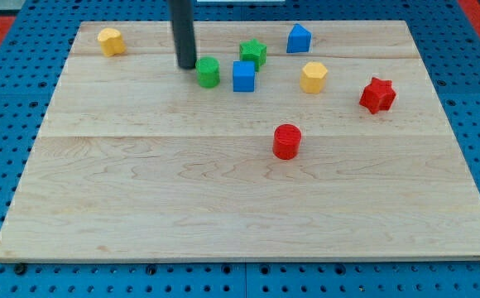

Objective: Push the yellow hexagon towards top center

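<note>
The yellow hexagon (314,76) lies right of centre in the upper part of the wooden board (141,199). My tip (187,66) rests on the board at the upper left of centre. It is just left of a green cylinder (208,72), close to it or touching it, and far to the left of the hexagon. A blue cube (243,76) and a green star (253,53) lie between my tip and the hexagon.
A blue block (299,38) sits near the top edge, above and left of the hexagon. A second yellow block (111,40) lies at the top left. A red star (377,95) lies at the right and a red cylinder (286,141) near the middle.
</note>
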